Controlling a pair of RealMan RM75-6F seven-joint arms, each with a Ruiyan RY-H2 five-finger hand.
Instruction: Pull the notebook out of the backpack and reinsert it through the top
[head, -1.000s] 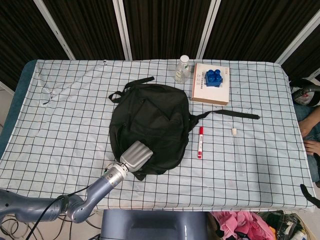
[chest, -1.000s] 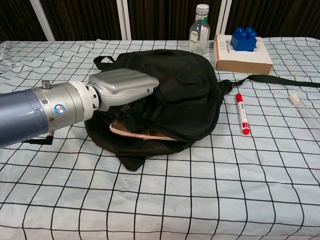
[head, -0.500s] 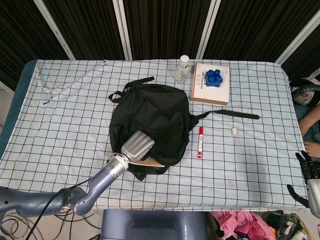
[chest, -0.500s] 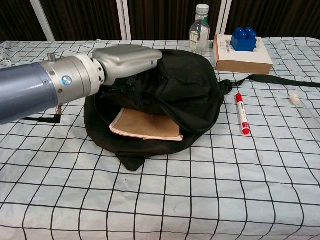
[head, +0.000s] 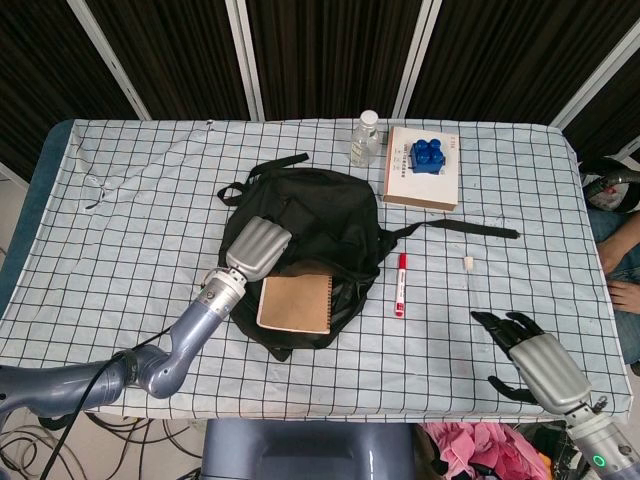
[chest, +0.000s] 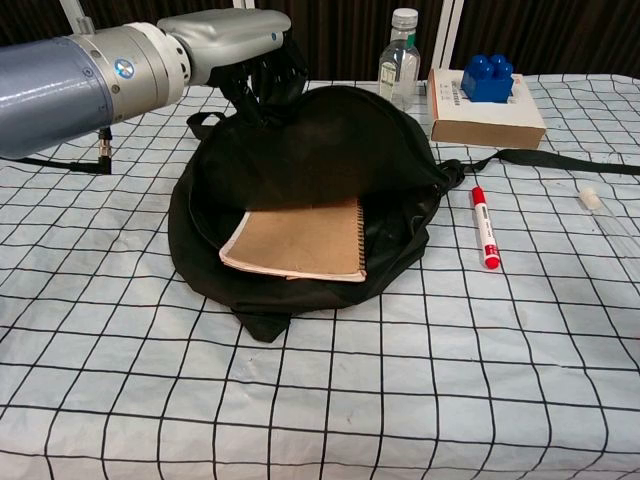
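Note:
The black backpack (head: 330, 215) lies in the middle of the table with its opening toward the near edge. My left hand (head: 256, 250) grips the bag's upper layer and holds it lifted; the chest view shows the left hand (chest: 235, 40) high up, its fingers (chest: 268, 78) pinching the black fabric. A brown spiral notebook (head: 296, 303) lies flat inside the open mouth, mostly exposed; in the chest view the notebook (chest: 298, 240) rests on the lower layer of the backpack (chest: 340, 150). My right hand (head: 535, 360) hovers at the near right table edge, fingers spread and holding nothing.
A red marker (head: 400, 284) lies just right of the bag. A clear tube (head: 476, 300) lies further right. At the back stand a water bottle (head: 365, 138) and a cardboard box (head: 421, 185) with blue blocks on top. A black strap (head: 470, 229) trails right.
My left hand has raised the bag's upper layer up and back, uncovering the notebook. The right hand has come into view at the near right.

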